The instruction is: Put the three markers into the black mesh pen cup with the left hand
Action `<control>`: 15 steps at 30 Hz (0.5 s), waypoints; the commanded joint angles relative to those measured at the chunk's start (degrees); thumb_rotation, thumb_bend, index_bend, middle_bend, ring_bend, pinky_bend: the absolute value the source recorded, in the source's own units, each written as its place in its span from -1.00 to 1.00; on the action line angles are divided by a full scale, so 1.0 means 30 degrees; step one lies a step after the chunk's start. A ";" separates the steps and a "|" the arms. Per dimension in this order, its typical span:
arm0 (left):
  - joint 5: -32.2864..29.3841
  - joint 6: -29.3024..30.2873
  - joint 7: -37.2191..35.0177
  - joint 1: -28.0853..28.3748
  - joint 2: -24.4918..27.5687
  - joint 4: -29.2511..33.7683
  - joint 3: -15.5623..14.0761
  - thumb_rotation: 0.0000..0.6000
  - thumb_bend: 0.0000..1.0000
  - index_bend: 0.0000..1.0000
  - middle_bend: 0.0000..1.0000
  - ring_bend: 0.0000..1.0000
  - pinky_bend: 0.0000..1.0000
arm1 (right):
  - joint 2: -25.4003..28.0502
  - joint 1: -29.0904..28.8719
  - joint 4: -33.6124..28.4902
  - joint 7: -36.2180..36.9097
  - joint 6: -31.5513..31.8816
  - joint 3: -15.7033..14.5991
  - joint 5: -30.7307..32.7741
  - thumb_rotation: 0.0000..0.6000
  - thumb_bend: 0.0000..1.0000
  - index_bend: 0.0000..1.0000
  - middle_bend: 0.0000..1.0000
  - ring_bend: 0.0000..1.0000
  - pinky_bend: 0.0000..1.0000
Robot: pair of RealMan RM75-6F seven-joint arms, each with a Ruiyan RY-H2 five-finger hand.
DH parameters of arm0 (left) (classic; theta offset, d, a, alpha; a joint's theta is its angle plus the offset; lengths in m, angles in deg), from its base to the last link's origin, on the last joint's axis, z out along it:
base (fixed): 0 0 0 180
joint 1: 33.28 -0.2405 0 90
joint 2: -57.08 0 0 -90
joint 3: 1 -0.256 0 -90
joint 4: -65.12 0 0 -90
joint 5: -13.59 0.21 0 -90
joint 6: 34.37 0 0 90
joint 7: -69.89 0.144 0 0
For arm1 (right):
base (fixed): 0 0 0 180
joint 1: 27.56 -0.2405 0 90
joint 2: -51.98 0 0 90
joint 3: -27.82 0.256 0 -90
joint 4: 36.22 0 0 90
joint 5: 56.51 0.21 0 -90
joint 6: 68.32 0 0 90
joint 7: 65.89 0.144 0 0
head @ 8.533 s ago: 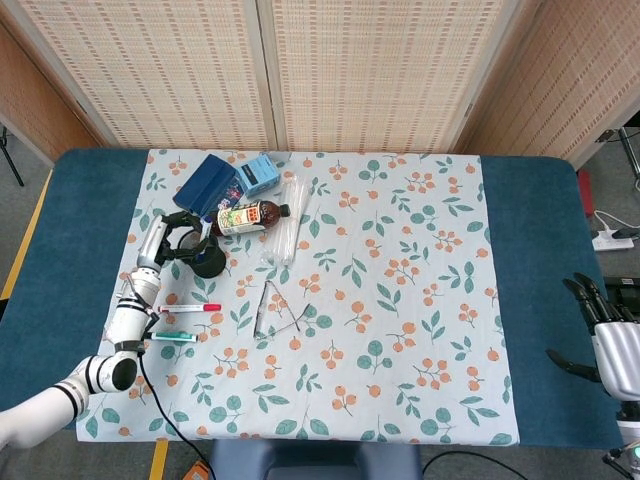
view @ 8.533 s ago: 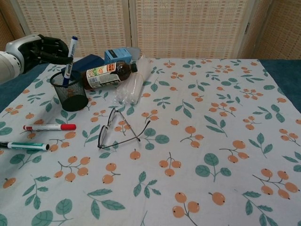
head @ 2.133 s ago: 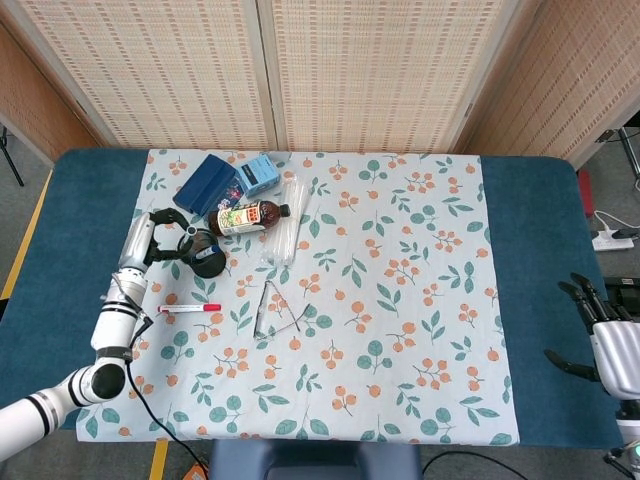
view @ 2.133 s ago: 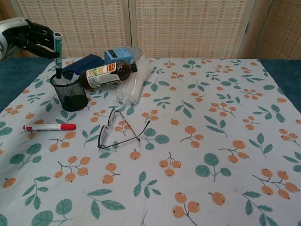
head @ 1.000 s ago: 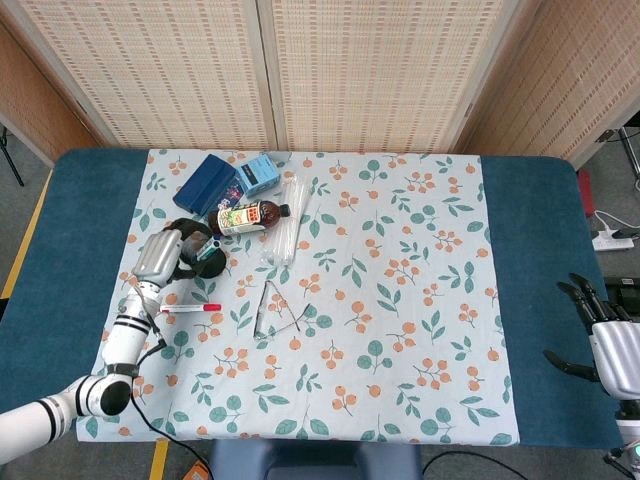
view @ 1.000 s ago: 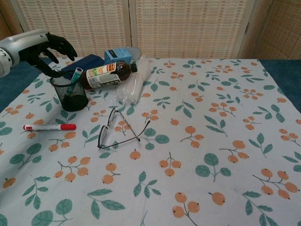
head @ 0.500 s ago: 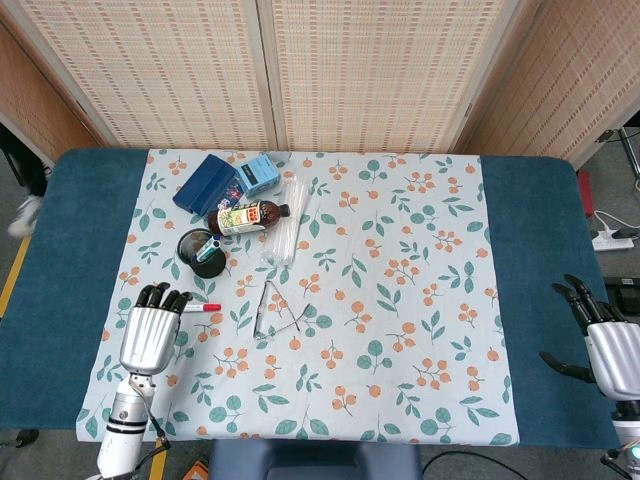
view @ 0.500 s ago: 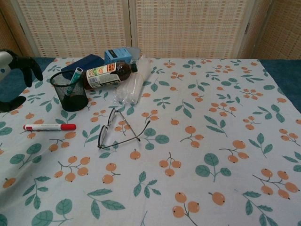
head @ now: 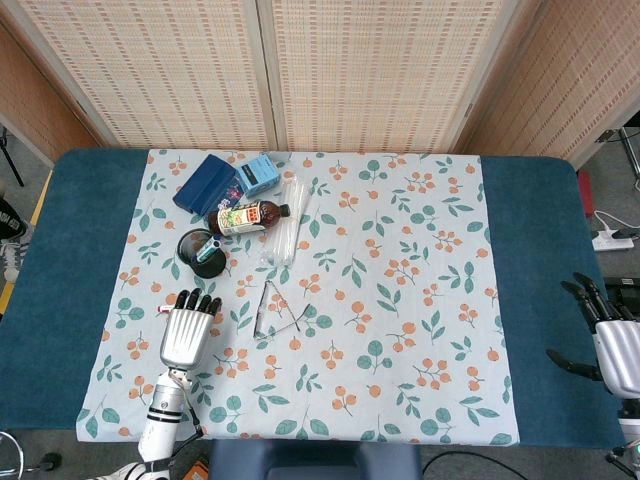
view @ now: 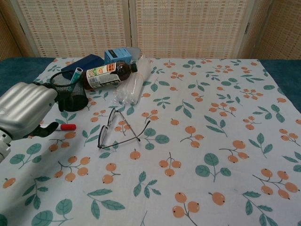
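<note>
The black mesh pen cup (head: 198,246) (view: 70,95) stands at the cloth's left, with a green marker (head: 208,248) (view: 74,78) leaning in it. A red marker lies on the cloth in front of the cup. Only its red cap (view: 68,126) and a bit of its white end (head: 162,310) show. My left hand (head: 187,330) (view: 24,112) hovers back-up over that marker, fingers (head: 196,301) stretched toward the cup, nothing gripped. My right hand (head: 612,345) hovers with fingers apart over the blue table cover at the far right edge.
Behind the cup lie a brown bottle (head: 247,216), a dark blue case (head: 207,182) and a light blue box (head: 258,174). A clear plastic sleeve (head: 287,233) and open glasses (head: 275,312) lie right of the cup and the marker.
The left hand let the green marker drop into the cup, pulled back toward the table's front, then moved in over the red marker. The right hand stayed put.
</note>
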 commanded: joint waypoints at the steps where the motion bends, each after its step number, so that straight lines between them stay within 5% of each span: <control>1: -0.0428 -0.0667 -0.0367 0.0275 -0.0466 -0.0998 0.0481 1.00 -0.41 -0.19 -0.17 -0.49 -0.42 | -0.0034 -0.0032 0.0086 0.0020 -0.0119 0.0048 0.0176 1.00 -1.00 -0.68 -0.88 -0.41 -0.39; 15: -0.1589 -0.2375 -0.1551 0.0758 -0.1920 -0.4326 0.1295 1.00 -0.41 -0.19 -0.20 -0.49 -0.43 | -0.0128 -0.0128 0.0245 -0.0100 -0.0510 0.0178 0.0752 1.00 -1.00 -0.68 -0.88 -0.41 -0.39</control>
